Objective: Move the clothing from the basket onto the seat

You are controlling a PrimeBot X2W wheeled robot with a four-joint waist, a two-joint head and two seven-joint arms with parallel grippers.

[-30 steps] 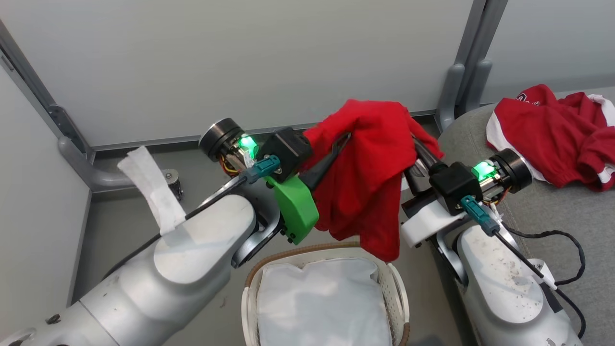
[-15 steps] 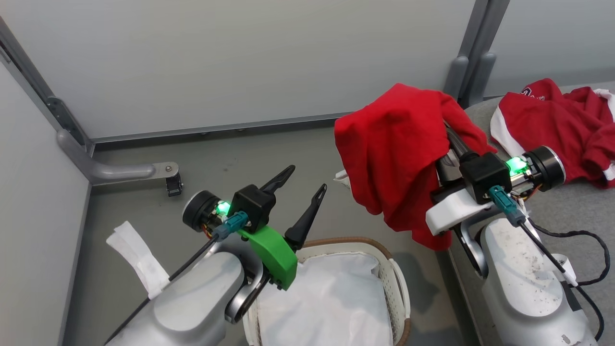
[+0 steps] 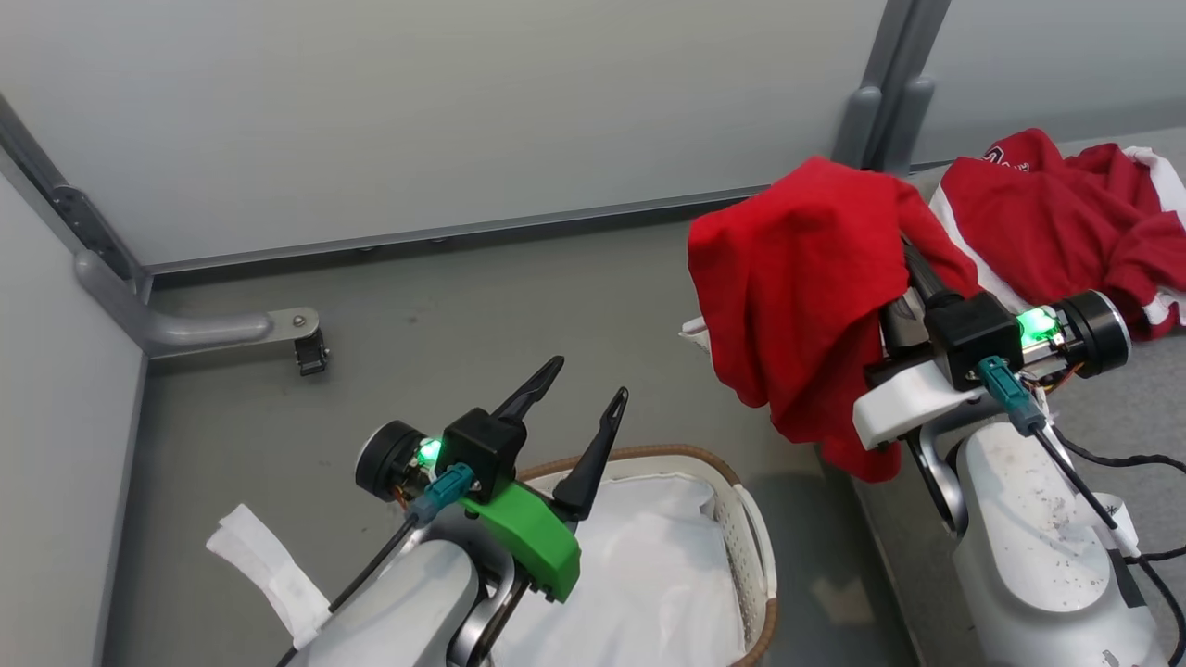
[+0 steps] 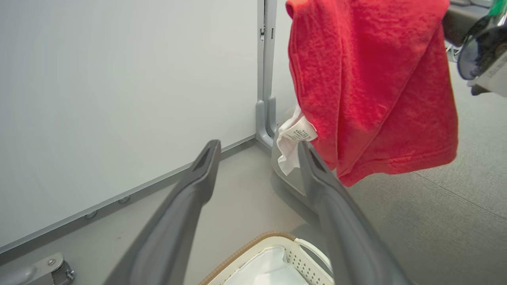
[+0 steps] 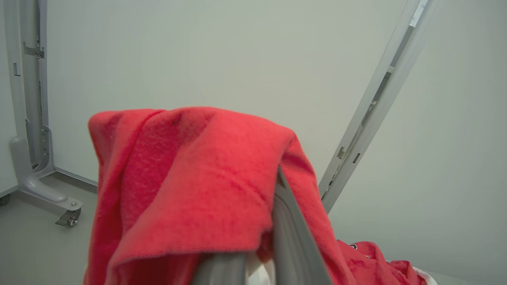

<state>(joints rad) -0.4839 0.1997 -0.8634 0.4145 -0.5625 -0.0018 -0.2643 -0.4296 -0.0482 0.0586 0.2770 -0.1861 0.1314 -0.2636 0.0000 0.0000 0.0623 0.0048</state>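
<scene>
Hanging at upper right in the head view, a red garment (image 3: 797, 287) drapes the right gripper (image 3: 913, 283); under the cloth I cannot tell its grip. More clothing (image 3: 1056, 222) lies on the seat (image 3: 1140, 389). The left gripper (image 3: 587, 378), fingers spread and empty, hovers over the basket (image 3: 741, 519) at lower centre.

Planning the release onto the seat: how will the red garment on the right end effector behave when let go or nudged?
Probably floppy: the garment hangs in loose folds from the right end effector. Likely light, as one end effector lifts it. It may cling rather than drop cleanly, since cloth wraps the fingers.
</scene>
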